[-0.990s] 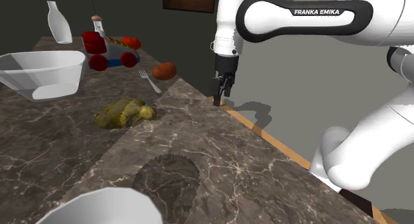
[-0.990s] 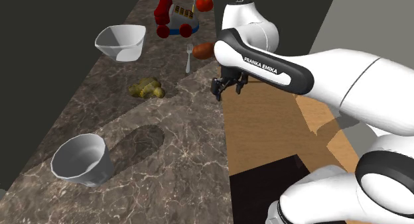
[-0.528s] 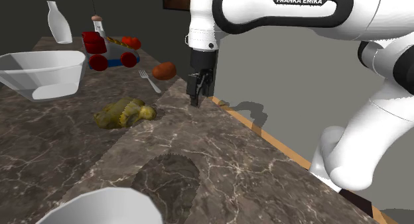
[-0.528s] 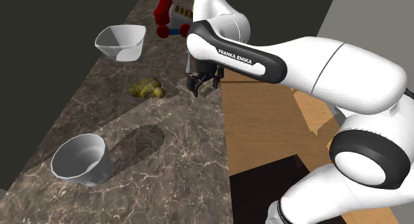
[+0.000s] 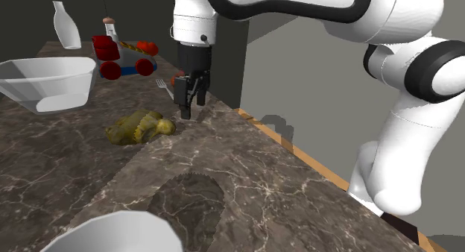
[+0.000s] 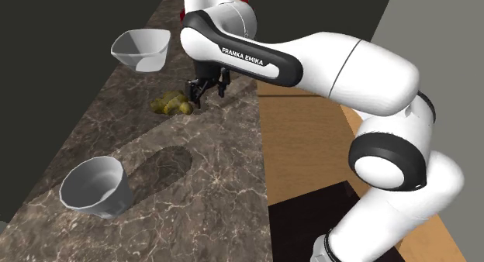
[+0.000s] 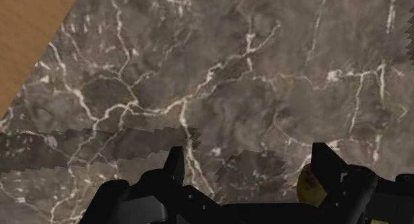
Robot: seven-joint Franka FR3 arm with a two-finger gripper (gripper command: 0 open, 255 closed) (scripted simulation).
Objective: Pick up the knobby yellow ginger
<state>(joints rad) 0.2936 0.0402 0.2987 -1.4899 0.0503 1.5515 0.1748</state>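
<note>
Pincer parted beside ginger, bowl apart.

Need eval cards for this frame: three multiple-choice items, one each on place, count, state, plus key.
1. In the shoulder view, where does the knobby yellow-green ginger root lie from the black two-finger gripper? A) left of it B) right of it C) clasped in it
2. How many bowls stand on the dark veined marble counter? A) one B) two C) four
3. The jaws are: A) shut on the ginger B) shut on nothing C) open
Key: 1 A, the root lies left of the gripper; 2 B, a wide white bowl far back and a greyish-white bowl at the near edge; 3 C, the wrist view shows them apart, clasping nothing.
</note>
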